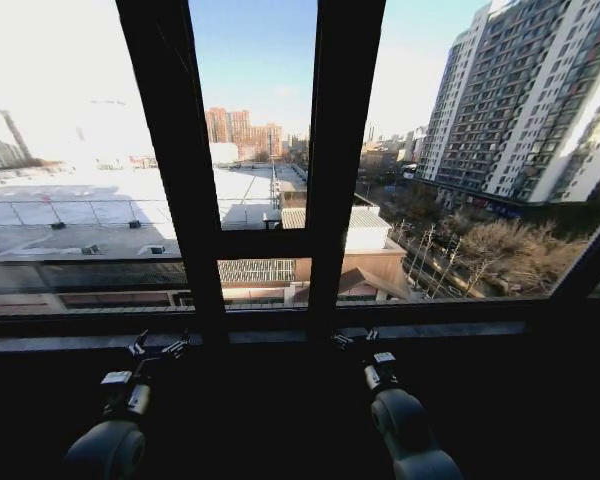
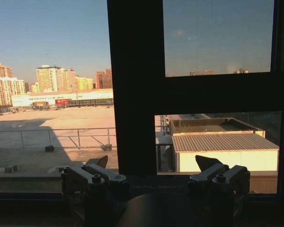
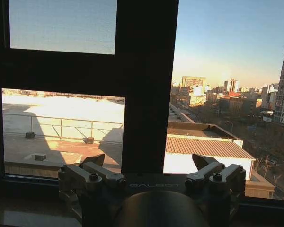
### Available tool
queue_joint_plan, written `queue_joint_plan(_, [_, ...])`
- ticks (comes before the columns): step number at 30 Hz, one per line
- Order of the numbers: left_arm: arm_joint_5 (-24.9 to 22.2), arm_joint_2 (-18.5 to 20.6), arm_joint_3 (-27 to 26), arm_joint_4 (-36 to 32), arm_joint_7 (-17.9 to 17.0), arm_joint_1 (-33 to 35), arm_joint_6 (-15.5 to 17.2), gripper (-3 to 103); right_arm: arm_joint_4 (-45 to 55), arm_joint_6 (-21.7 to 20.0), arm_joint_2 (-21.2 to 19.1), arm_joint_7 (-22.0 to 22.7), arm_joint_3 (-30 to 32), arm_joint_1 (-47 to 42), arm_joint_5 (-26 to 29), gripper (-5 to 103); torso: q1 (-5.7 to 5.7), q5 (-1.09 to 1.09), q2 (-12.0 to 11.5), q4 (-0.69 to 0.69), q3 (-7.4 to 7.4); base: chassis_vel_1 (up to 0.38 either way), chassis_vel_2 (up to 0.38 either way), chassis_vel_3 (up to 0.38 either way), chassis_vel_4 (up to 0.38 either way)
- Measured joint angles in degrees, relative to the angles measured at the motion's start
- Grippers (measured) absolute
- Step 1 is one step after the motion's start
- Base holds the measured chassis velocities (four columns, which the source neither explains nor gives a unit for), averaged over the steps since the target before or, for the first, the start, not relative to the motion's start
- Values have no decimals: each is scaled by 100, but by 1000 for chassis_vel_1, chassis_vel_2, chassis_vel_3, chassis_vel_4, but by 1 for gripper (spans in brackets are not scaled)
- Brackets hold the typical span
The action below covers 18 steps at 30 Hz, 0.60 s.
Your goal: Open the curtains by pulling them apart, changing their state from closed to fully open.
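Window frame (image 1: 325,150) ahead; left gripper (image 1: 158,347) and right gripper (image 1: 354,338) low, fingers spread.

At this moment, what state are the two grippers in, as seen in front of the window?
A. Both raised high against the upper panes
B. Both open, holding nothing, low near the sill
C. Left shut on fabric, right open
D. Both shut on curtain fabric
B: the left gripper and right gripper sit low by the window sill, fingers spread with nothing between them.
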Motion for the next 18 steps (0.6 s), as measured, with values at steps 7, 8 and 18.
queue_joint_plan(7, [-19,29,-37,13,-1,-4,-23,100,27,0,51,0,-13,-10,-19,100,0,1,0,-1,1,-61,-372,74,375])
queue_joint_plan(8, [-21,25,-38,32,-1,-1,-39,100,41,0,57,1,-12,-27,-24,100,1,1,0,-2,1,-83,-381,117,382])
queue_joint_plan(18, [-27,2,-52,108,1,-1,-181,100,163,8,54,9,11,-107,-60,100,1,3,0,-5,0,-31,-403,44,392])
